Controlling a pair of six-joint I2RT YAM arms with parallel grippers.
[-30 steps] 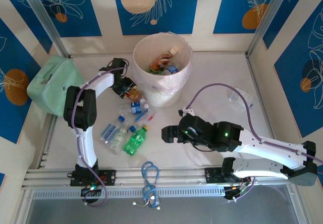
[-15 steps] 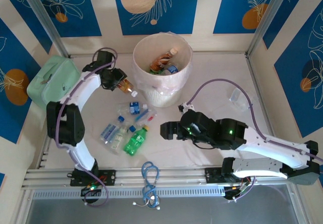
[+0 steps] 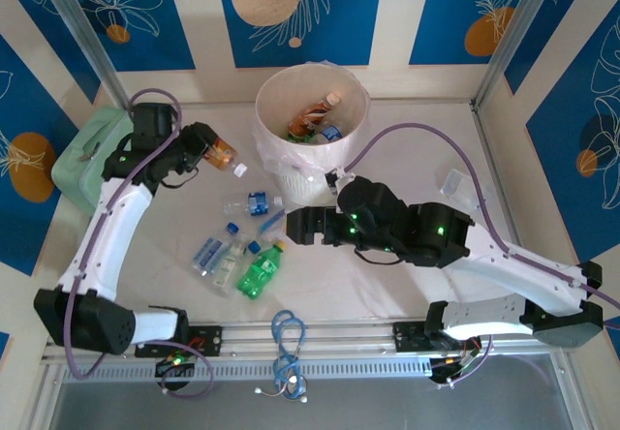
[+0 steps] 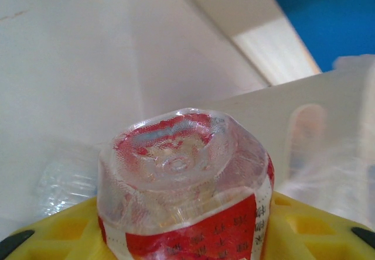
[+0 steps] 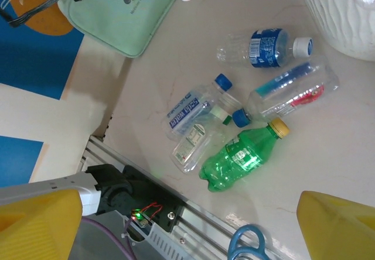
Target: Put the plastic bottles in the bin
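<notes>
Red-labelled bottle (image 4: 181, 178): clear, glossy plastic; green bottle (image 5: 240, 157): glossy translucent plastic; bin (image 3: 315, 188): matt, ribbed wall; table (image 3: 339, 290): smooth, matt white; far-left case (image 3: 92, 154): soft, matt.

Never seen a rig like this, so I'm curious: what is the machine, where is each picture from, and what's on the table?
Two robot arms bolted at the table's near edge. One picture is from overhead; the other two from cameras on the wrists. The left gripper holds a red-labelled bottle in the air near the bin. The right gripper hangs open near a green bottle and clear bottles lying on the table. A mint case sits far left.
</notes>
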